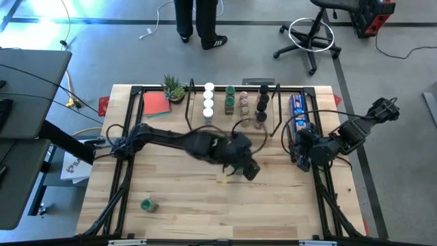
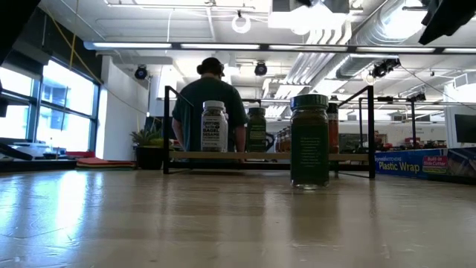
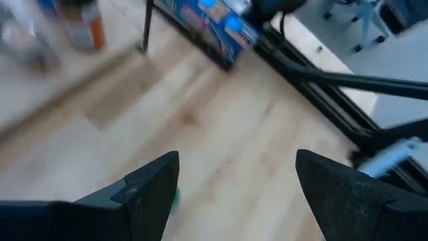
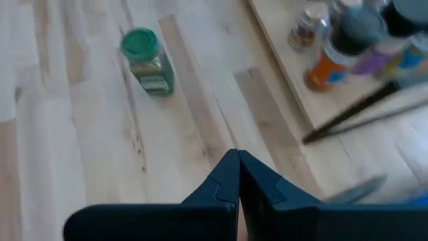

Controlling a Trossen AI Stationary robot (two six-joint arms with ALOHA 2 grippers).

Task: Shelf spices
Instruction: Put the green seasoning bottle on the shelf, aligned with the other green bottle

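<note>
The left gripper (image 1: 240,169) is held over the middle of the table (image 1: 191,212), its jaws spread wide with nothing between them. In its own wrist view only bare wood is seen between the two dark fingers (image 3: 144,191), with a small green sliver at the inner edge of one of them — possibly the cap of a jar, though too little is shown to be sure. In the high view a small pale-and-green object (image 1: 224,178) is seen touching or just beside the gripper on its front-edge side; it is probably a spice jar, but its axis cannot be made out there.

A green-capped jar (image 2: 309,141) is shown upright on the table in the low view, in front of the shelf (image 2: 268,156) — its long axis vertical. It is taken for the same jar, and the coming move would be an approach to it by the right arm, while the left arm, which is far the nearer, moves away toward the front.

The right gripper (image 1: 300,152) is moving near the right edge, jaws pressed fully together and holding nothing. Another green-capped jar (image 1: 149,204) stands well apart near the front-left corner.

The remaining spices (image 1: 235,104) are ranged in rows on the shelf at the back edge. On the long blue box (image 2: 424,162), beside the shelf's right rail, "Plastic Wrap" can be read; so can "Bagel" on the white-capped jar's label.
</note>
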